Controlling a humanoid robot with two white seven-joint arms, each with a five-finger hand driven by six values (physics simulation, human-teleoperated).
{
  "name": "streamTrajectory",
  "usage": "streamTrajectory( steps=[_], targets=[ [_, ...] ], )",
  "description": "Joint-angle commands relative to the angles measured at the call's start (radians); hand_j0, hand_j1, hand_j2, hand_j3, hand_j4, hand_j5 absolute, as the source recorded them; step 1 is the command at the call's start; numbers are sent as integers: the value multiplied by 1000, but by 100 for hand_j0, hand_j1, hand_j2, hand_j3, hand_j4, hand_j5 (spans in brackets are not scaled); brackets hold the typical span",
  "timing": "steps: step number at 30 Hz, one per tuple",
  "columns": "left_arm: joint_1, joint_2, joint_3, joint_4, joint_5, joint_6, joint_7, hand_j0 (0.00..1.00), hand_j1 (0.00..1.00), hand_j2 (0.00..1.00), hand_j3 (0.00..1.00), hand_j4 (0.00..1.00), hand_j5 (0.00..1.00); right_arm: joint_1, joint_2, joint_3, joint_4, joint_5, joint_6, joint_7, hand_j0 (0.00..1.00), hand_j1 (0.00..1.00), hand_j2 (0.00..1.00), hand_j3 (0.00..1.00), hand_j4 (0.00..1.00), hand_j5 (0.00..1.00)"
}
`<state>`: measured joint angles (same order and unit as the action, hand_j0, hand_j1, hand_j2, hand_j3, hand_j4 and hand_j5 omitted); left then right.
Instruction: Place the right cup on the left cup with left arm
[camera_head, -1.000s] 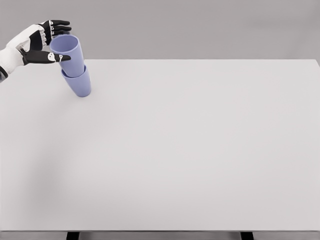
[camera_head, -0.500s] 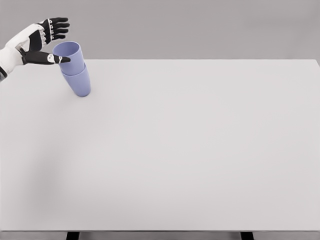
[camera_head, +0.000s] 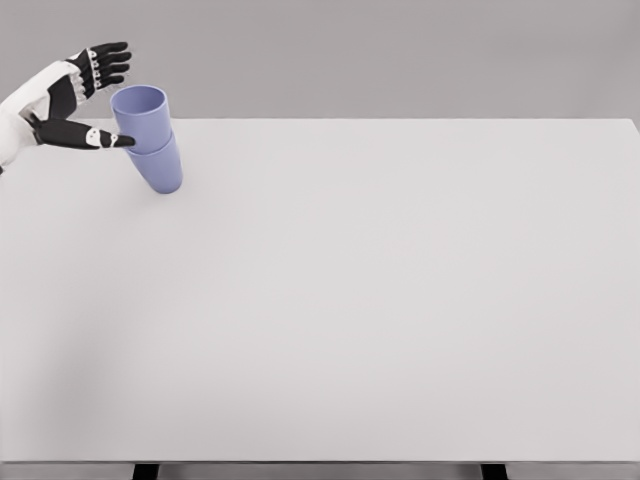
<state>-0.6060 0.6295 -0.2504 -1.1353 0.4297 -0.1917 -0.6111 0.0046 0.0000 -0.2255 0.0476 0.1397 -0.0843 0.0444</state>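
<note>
— Where am I on the stack?

— My left hand (camera_head: 72, 100) sits at the far left with its fingers spread, gripping nothing. Just to its right, the upper cup (camera_head: 141, 118) is nested in the lower cup (camera_head: 158, 167) near the table (camera_head: 400, 300) back-left corner. I judge placement done; only pulling clear remains.

— Anything unclear?

— Whether the thumb tip touches the cup. My right arm is out of view.

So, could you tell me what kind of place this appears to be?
Probably a bare simulated test bench, not a real room: a plain white table, a blank grey backdrop, two blue cups nested near the far left corner, and the robot's left hand open beside them.
</note>
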Motion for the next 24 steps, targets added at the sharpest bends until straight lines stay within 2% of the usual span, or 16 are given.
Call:
streamTrajectory(
  steps=[1,5,9,12,17,18,19,20,24],
  targets=[
    [6,18,48,-55,9,0,0,100,100,100,100,100,100,0,0,0,0,0,0,0,100,100,100,100,100,100],
    [87,21,128,-147,6,0,0,100,100,100,100,100,100,0,0,0,0,0,0,0,100,100,100,100,100,100],
    [155,21,197,-207,4,0,0,100,100,100,100,100,100,0,0,0,0,0,0,0,100,100,100,100,100,100],
    [196,22,227,-245,4,-9,0,100,100,100,100,100,100,0,0,0,0,0,0,0,100,100,100,100,100,100],
    [331,21,289,-346,4,-37,0,100,100,100,100,100,100,0,0,0,0,0,0,0,100,100,100,100,100,100],
    [341,19,293,-360,3,-37,0,100,100,100,100,100,100,0,0,0,0,0,0,0,100,100,100,100,100,100],
    [385,19,326,-377,4,-37,0,100,100,100,100,100,100,0,0,0,0,0,0,0,100,100,100,100,100,100],
    [405,18,344,-399,4,-37,0,100,100,100,100,100,100,0,0,0,0,0,0,0,100,100,100,100,100,100],
    [449,18,359,-426,6,-37,0,100,100,100,100,100,100,0,0,0,0,0,0,0,100,100,100,100,100,100]
  ],
)
